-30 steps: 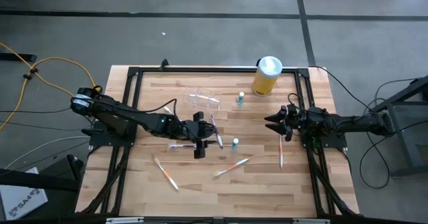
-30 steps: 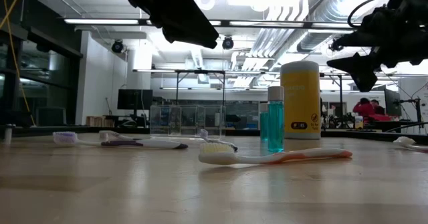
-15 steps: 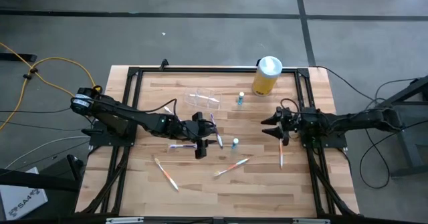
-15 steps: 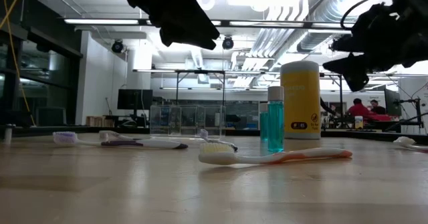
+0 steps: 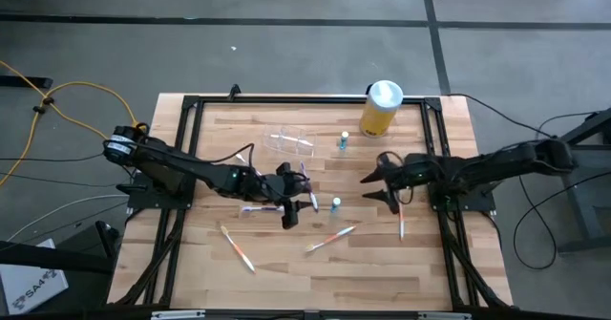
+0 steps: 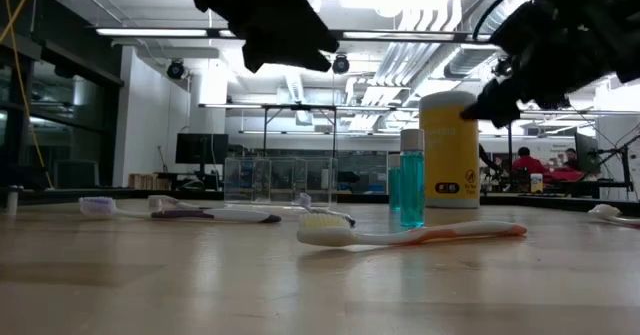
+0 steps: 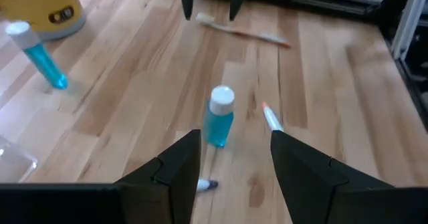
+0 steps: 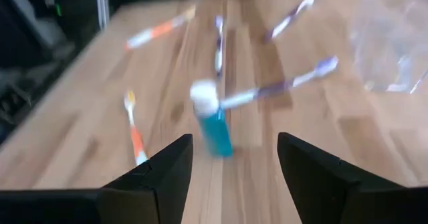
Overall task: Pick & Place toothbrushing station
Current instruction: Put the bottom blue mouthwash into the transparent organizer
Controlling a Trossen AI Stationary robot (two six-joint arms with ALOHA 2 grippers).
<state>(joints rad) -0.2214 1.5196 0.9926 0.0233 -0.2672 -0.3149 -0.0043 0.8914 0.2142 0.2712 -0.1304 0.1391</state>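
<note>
The toothbrushing station, a small clear plastic holder, stands on its base at the table's far middle; it also shows as a glassy box. My left gripper hovers open above two purple toothbrushes, pointing at a small blue bottle with a white cap. My right gripper hangs open above the wood right of that same bottle, facing it from the other side. Nothing is between either pair of fingers.
A yellow canister with a white lid stands at the far right. Beside it is a second blue bottle. Orange toothbrushes lie at the near left, near middle and right. A black frame rims the table.
My right gripper has moved from the table's right side toward the middle, closer to the small blue bottle, rolling and tipping as it went. It stays open. My left gripper keeps its place above the purple toothbrushes.
</note>
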